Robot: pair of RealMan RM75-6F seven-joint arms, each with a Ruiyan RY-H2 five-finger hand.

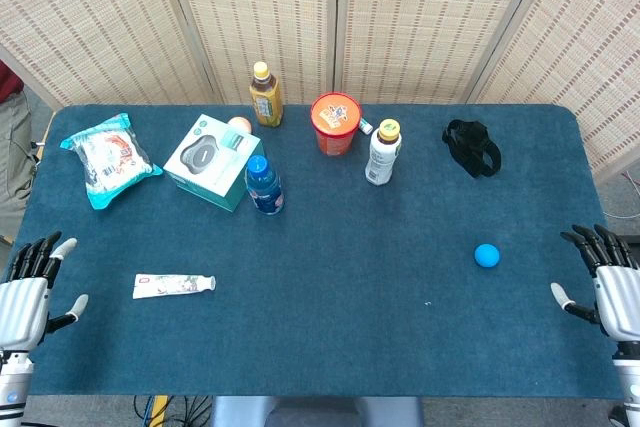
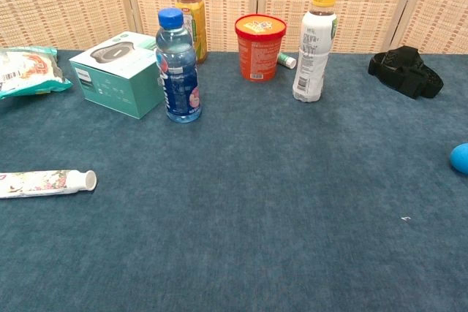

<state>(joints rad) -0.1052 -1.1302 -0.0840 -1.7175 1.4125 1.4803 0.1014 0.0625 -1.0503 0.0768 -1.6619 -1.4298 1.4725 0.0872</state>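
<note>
Head view: left hand (image 1: 28, 292) and right hand (image 1: 612, 282) spread, holding nothing; nearest, tube (image 1: 173, 285) and ball (image 1: 487, 255). Likely to roll off if nudged.

Your chest view crops the blue ball (image 2: 461, 158), toothpaste tube (image 2: 45, 183) and snack bag (image 2: 29, 71) at its edges; an orange thing (image 1: 239, 125) hides behind the teal box (image 1: 210, 161).

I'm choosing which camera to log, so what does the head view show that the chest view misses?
Only the head view shows both hands, the left hand and right hand, open at the table edges. Only the chest view shows the blue-capped clear bottle's label side-on. Both share the orange tub, blue ball and white toothpaste tube.
</note>
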